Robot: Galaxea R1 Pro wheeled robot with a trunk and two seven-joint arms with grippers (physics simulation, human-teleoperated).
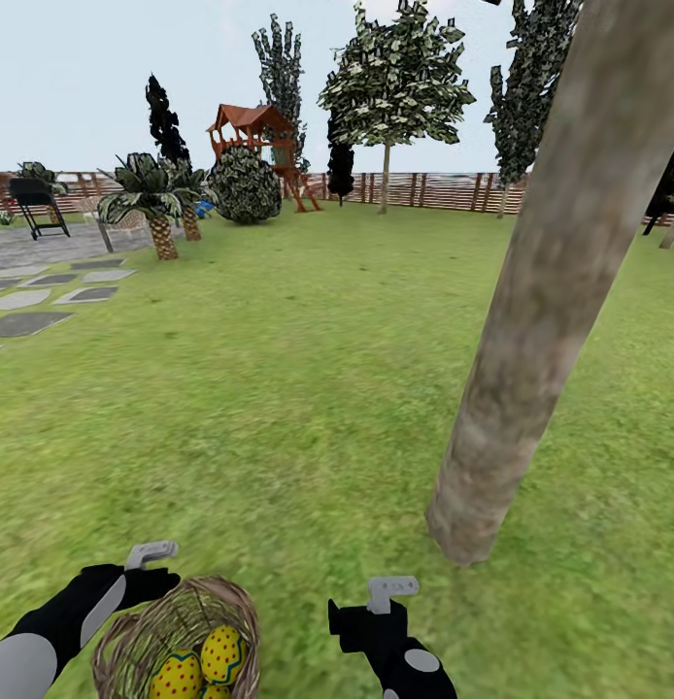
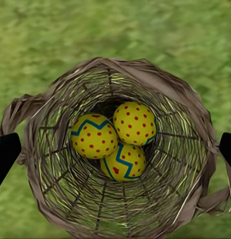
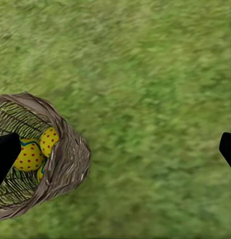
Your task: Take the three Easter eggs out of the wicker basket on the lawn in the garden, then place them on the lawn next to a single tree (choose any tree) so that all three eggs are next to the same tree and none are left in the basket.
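The wicker basket (image 1: pixel 220 588) stands on the lawn (image 1: pixel 279 388) at my feet, a short way left of the tree (image 1: pixel 531 320) with its thick grey-tan trunk. Three yellow Easter eggs lie together in the basket's bottom: one (image 2: pixel 94 135), a second (image 2: pixel 134 122) and a third (image 2: pixel 123 162). My left gripper (image 2: pixel 115 152) hangs open straight above the basket (image 2: pixel 145 69), its fingertips wider apart than the rim. My right gripper (image 3: pixel 115 152) is open over bare grass beside the basket (image 3: pixel 70 149), between it and the trunk. In the head view the left gripper (image 1: pixel 143 587) sits at the basket's left and the right gripper (image 1: pixel 361 621) at its right.
Grey paving slabs (image 1: pixel 46 291) lie at the far left. Short palms (image 1: pixel 157 209), a round bush (image 1: pixel 245 184), a wooden play tower (image 1: pixel 254 131) and another tree (image 1: pixel 395 87) stand far off before the slat fence (image 1: pixel 424 189). Open grass stretches ahead.
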